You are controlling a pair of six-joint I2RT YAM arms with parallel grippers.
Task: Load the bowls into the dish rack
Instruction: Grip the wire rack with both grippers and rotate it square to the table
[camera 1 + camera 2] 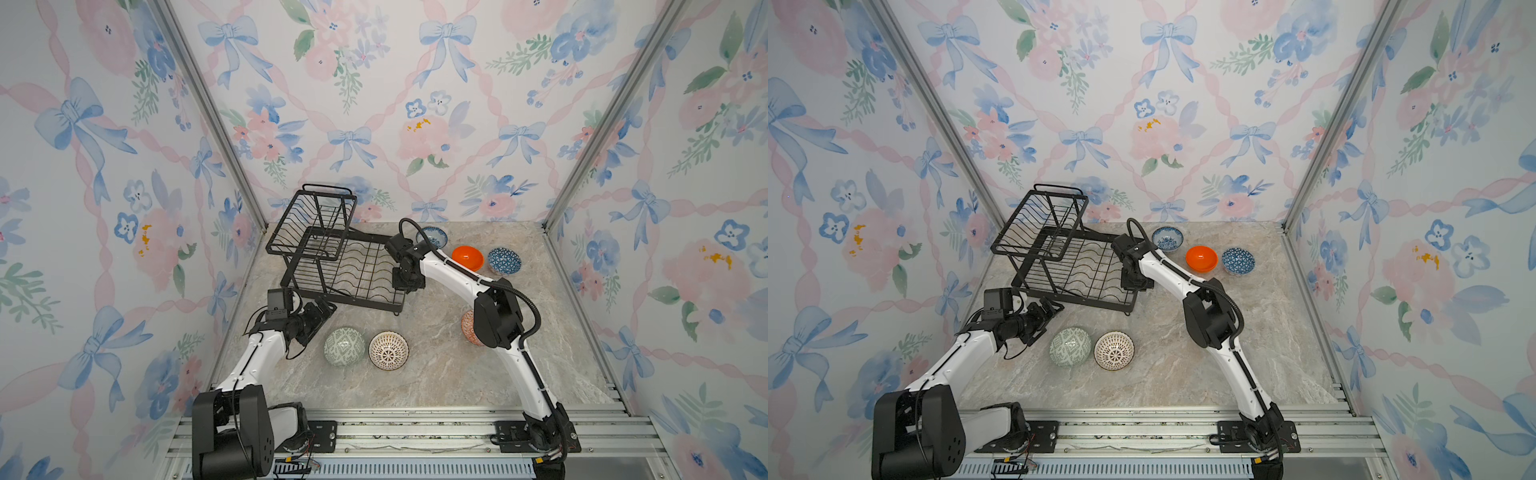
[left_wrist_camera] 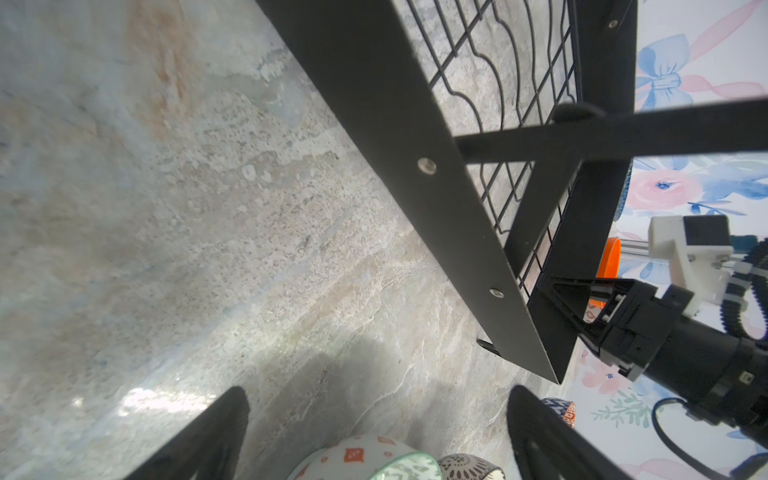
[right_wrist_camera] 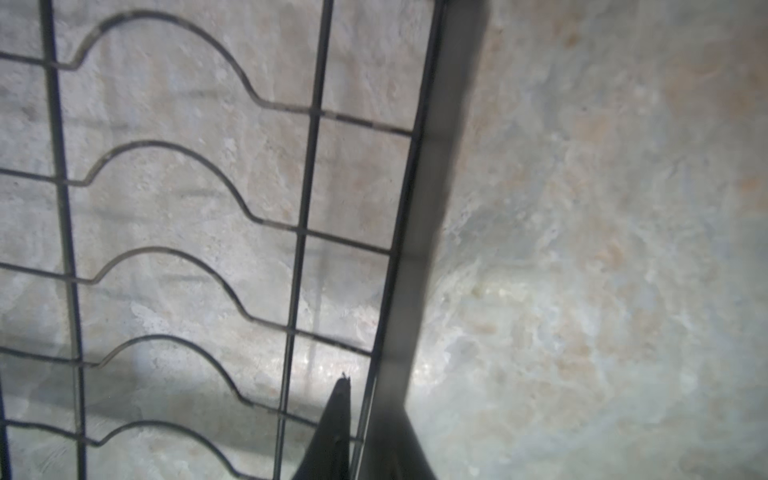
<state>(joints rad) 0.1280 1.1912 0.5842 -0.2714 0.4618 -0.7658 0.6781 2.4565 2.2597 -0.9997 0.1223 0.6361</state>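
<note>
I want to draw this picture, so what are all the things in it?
rack: one, black, back left of the table, no bowls in it
orange bowl: one, plain orange, back right
geometric bowl: one, blue, right of the orange bowl
floral bowl: one, blue-and-white, back, partly behind the right arm
green bowl: one, grey-green, front
lattice bowl: one, white-and-brown, beside the green bowl
patterned bowl: one, orange-and-white, mostly hidden by the right arm
table: one, marbled grey-beige
walls: three, flowered
left gripper: black, open, by the rack's front left corner
right gripper: black, pinching the rack's right rim
</note>
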